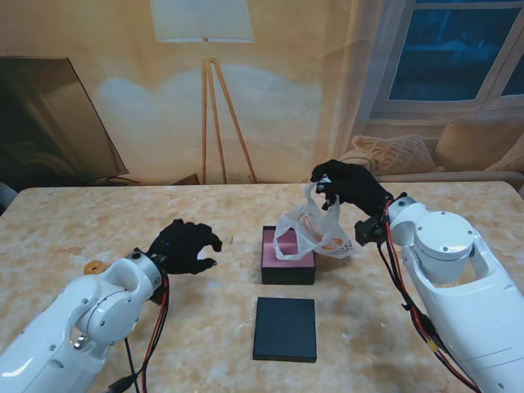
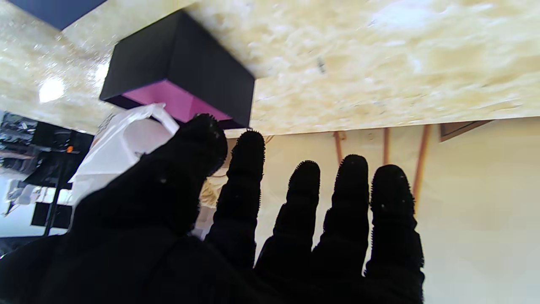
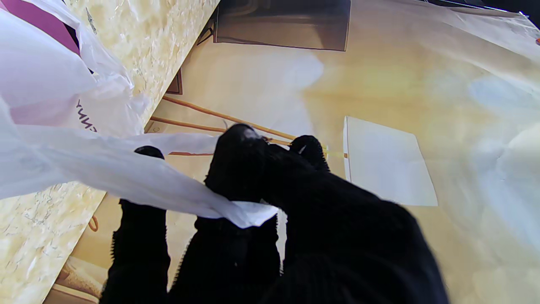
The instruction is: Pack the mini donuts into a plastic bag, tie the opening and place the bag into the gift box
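A white plastic bag (image 1: 315,229) with orange print on it hangs over the right edge of the black gift box (image 1: 288,256), whose inside is pink. My right hand (image 1: 348,187) is shut on the bag's handles, and the right wrist view shows the plastic strip (image 3: 139,177) pinched between thumb and fingers. My left hand (image 1: 187,245) hovers left of the box, fingers spread, holding nothing. The left wrist view shows its fingers (image 2: 303,202) with the box (image 2: 185,71) and the bag (image 2: 122,143) beyond them.
The box's flat black lid (image 1: 285,328) lies nearer to me than the box. A small orange donut (image 1: 95,266) rests on the table far left, beside my left forearm. A floor lamp and a sofa stand beyond the table's far edge.
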